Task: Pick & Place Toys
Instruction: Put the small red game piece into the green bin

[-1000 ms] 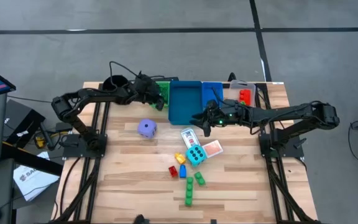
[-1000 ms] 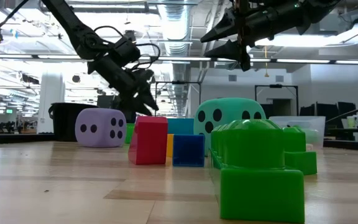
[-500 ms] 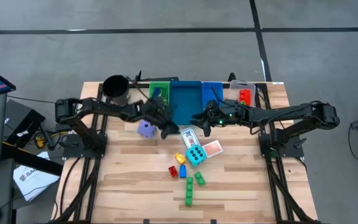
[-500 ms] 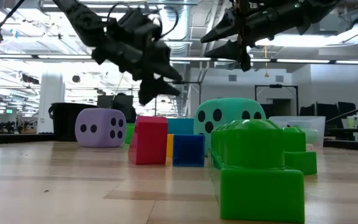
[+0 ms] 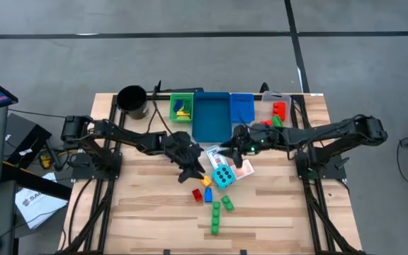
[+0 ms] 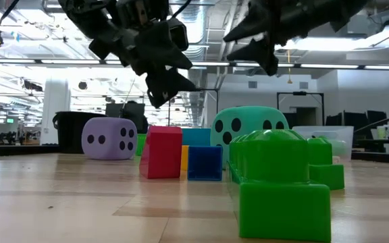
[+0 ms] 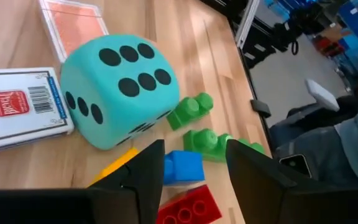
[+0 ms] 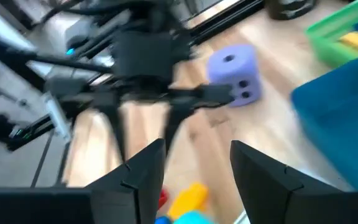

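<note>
Left gripper [image 5: 192,172], mine: centre of the high view, above the red brick [image 5: 197,193], fingers spread apart with nothing between them; through its wrist view the gap frames the blue brick [image 7: 183,168]. Right gripper [image 5: 227,146], mine: just right of centre, over the boxed deck of cards [image 5: 214,156], fingers likewise parted and empty. Cyan dotted die [image 5: 223,177]: centre of the high view, just below the deck, touching it in the left wrist view. Orange-backed card pack [image 5: 241,169]: just right of the die. Yellow brick [image 5: 205,181]: beside the die's left side, between it and the red brick. Green bricks [image 5: 222,205]: below the die, with a stacked green piece [image 5: 215,225] lower still. Purple die [image 6: 109,138]: left of the red brick in the low view; hidden under my left arm from above. Bins, top centre of the high view: green bin [image 5: 182,107] holding yellow and blue pieces, large blue bin [image 5: 211,117], small blue bin [image 5: 241,108], clear bin [image 5: 278,108] holding a red brick. Black cup [image 5: 132,100]: upper left of the table.
</note>
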You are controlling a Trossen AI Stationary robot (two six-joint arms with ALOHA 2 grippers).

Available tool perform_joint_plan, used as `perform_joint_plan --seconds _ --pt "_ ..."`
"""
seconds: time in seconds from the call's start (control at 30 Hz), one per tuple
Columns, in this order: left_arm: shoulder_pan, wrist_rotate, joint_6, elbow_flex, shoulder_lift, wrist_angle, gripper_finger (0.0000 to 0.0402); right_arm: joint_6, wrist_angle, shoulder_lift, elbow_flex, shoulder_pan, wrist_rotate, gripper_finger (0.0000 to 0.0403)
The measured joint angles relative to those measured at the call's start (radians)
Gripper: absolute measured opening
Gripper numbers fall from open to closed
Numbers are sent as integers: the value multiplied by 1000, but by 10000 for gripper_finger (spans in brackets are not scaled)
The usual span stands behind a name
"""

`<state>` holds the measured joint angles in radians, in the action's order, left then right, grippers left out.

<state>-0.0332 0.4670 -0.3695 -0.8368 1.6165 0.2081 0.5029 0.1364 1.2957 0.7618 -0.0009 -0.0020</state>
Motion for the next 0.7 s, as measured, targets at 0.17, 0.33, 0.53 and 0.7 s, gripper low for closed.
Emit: perform_joint_plan --seconds 0.17,0.33,0.53,0.7 --pt "0 34 119 1 -13 -59 166 3 -88 0 84 130 94 155" --pt "13 97 325 1 -14 -127 177 55 -294 0 214 253 253 119" --pt "52 120 489 1 -14 -186 210 248 -389 0 303 346 344 103" --pt "85 123 575 1 -14 -192 249 375 -397 0 308 396 428 112"
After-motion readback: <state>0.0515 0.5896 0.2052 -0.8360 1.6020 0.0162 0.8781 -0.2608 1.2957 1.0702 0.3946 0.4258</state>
